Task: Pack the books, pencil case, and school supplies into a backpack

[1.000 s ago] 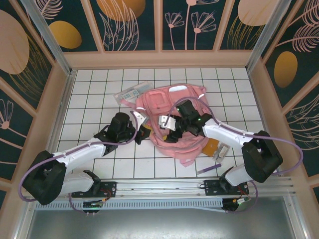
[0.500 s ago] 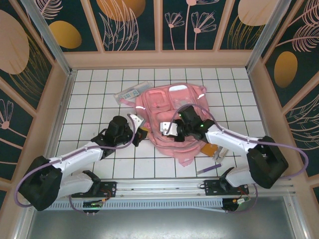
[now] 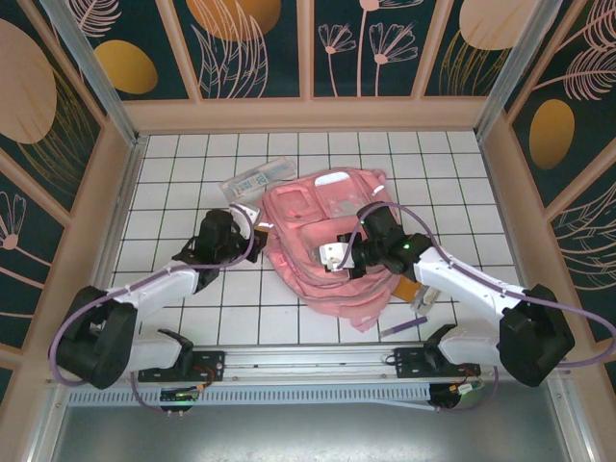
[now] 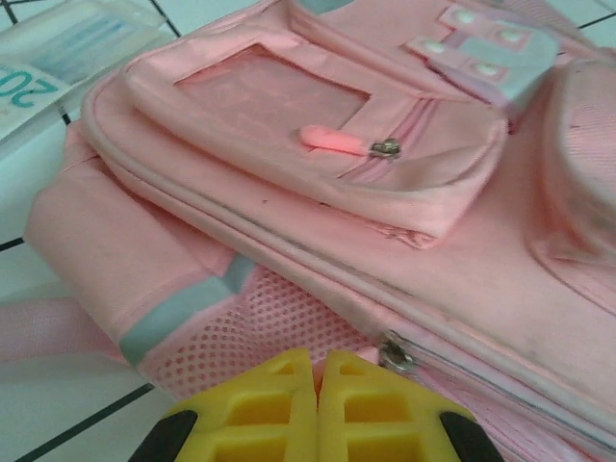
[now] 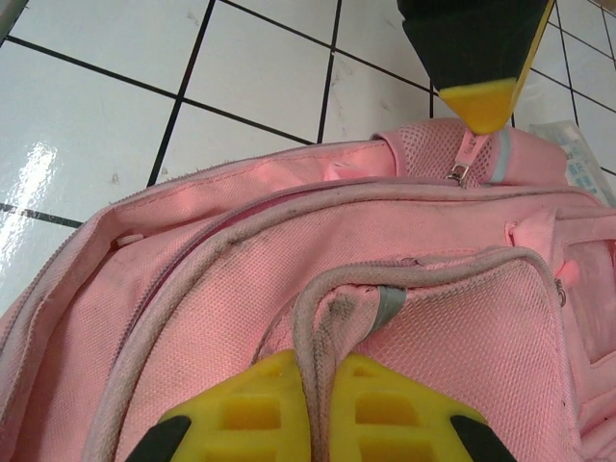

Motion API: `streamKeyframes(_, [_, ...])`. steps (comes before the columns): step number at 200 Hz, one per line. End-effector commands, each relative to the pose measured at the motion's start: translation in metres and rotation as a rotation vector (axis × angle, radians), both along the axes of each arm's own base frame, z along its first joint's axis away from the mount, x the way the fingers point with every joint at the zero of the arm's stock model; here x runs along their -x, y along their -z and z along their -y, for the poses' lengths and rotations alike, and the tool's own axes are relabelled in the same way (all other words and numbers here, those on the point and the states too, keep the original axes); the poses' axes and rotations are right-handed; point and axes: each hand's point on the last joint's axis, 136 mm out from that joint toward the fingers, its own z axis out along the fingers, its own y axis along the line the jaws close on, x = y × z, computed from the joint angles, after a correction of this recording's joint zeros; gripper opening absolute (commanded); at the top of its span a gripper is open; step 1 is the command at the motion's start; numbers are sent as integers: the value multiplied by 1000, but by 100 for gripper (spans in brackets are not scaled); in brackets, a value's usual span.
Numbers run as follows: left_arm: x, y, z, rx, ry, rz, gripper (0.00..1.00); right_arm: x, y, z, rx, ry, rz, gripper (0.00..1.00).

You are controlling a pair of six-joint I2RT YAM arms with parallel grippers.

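With the backpack (image 3: 298, 207) lying flat on the table (image 3: 173, 164), the right gripper (image 5: 322, 371) clamps shut on its pocket seam (image 5: 318, 308), bracing it while the left gripper (image 4: 318, 373), closed tight (apparently on the zip pull (image 5: 462, 166)), can draw it open.

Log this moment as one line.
left gripper: shut beside zipper pull | right gripper: shut on backpack seam | pencil case: on table

White tiled tabletop (image 3: 173, 173) w/ teal floral wall panels (image 3: 260, 58)
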Motion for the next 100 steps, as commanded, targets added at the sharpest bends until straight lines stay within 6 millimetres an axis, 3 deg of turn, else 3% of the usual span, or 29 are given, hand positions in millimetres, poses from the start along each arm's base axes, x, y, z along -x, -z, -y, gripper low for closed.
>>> streamKeyframes(1, [-35,-21,-17,-22,-104,93,0,9,-17,-4,-53,-42,-29,0])
streamKeyframes(7, [-31,-23,-9,-16,-49,98,5,5,-20,-6,-73,-21,-35,0])
streamKeyframes(27, [-9,-28,13,-24,172,112,42,-8,-36,-14,-145,30,-74,0])
streamKeyframes(40, [-4,-31,10,-53,185,122,58,-9,-39,-18,-164,18,-98,0])
streamKeyframes(52, [-16,-37,-11,-83,27,117,72,-5,-36,-20,-156,-7,-129,14])
streamKeyframes(67, [-30,-48,-35,-101,-159,85,75,3,-30,-21,-149,-35,-170,39])
streamKeyframes(83, [-36,-63,-40,-65,-238,39,87,-7,-38,-20,-199,21,-196,46])
streamKeyframes(95, [-37,-71,-36,-14,-257,-2,99,-25,-56,-17,-287,104,-201,50])
streamKeyframes(100, [-36,-73,-30,9,-237,-22,99,-35,-64,-14,-326,155,-200,58])
